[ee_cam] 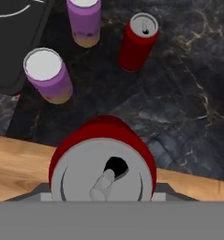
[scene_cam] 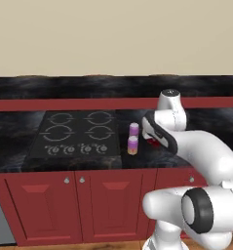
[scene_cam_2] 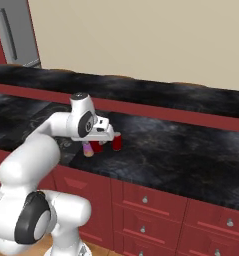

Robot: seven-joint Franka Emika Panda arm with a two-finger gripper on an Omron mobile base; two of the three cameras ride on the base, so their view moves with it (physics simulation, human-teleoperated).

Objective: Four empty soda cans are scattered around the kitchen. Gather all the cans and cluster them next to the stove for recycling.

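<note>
Four soda cans are in sight: two purple cans [ee_cam: 48,75] [ee_cam: 85,21] and two red cans [ee_cam: 138,42] [ee_cam: 104,159], beside one stove [scene_cam: 76,132].

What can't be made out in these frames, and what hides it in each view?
- Gripper fingertips: hand view, hidden behind the held red can.
- Held can's lower body and whether it rests on the countertop: cut off below.
- Held can in the left base view: mostly behind the arm.
- Stove knobs: too small to read.
</note>
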